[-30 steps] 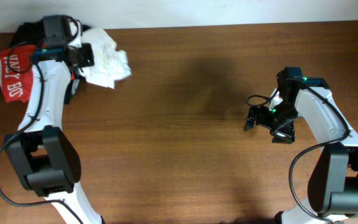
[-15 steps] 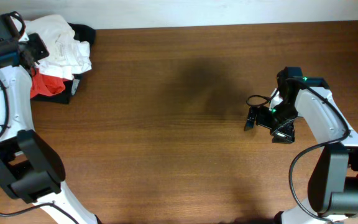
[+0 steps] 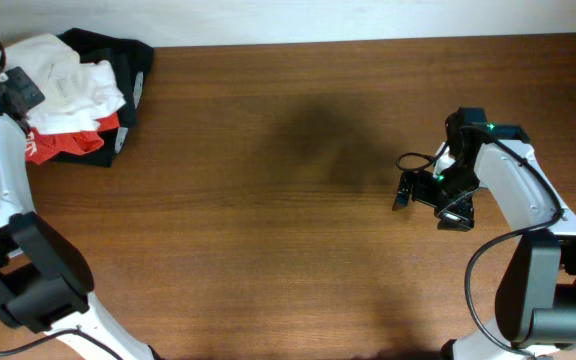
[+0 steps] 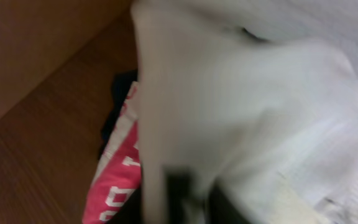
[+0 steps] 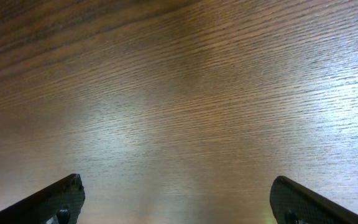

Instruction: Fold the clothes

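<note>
White T-shirt (image 3: 68, 75): lay bunched on the black garment (image 3: 123, 55), unfolded, likely needing to be pulled free.
Left gripper (image 3: 18, 88): was at the shirt's side farthest from the black garment; blur hid its fingers, so grip unclear.
Right gripper (image 5: 178, 190): was well apart from the black garment, fingers spread wide, empty, seemingly waiting.

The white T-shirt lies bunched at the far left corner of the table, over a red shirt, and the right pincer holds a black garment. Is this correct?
Not quite. The right pincer holds nothing: the right wrist view shows it open over the bare table. The white T-shirt does lie bunched at the far left corner, over a red shirt.
</note>
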Robot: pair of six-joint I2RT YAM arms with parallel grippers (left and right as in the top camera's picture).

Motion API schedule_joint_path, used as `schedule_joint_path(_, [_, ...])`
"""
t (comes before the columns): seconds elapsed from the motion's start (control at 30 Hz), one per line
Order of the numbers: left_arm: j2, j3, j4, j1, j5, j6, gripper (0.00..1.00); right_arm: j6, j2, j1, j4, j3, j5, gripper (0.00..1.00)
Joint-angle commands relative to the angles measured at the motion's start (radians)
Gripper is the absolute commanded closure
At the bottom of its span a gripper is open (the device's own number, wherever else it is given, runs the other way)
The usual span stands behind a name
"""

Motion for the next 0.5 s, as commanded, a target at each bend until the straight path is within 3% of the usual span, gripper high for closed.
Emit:
schedule_joint_path(0.0, [0.062,-0.005,0.009,0.027,-0.029,-0.005,0.23,-0.010,-0.001,-0.003,0.000,0.011,0.002,0.01])
schedule_joint_path(0.1, [0.055,0.007,0.014,0.032,-0.015,-0.002,0.20,-0.010,-0.001,-0.003,0.000,0.011,0.002,0.01])
schedule_joint_path(0.2, [0.000,0.032,0.009,0.030,0.114,-0.002,0.21,-0.010,-0.001,-0.003,0.000,0.011,0.002,0.01])
schedule_joint_path(0.33, [-0.053,0.037,0.065,0.019,0.351,-0.002,0.76,-0.010,-0.001,-0.003,0.000,0.011,0.002,0.01])
schedule_joint_path(0.4, [-0.038,0.034,0.064,0.006,0.370,0.003,0.93,-0.010,-0.001,-0.003,0.000,0.011,0.002,0.01])
schedule_joint_path(0.47, [-0.004,0.034,0.066,-0.006,0.370,0.014,1.00,-0.010,-0.001,-0.003,0.000,0.011,0.002,0.01])
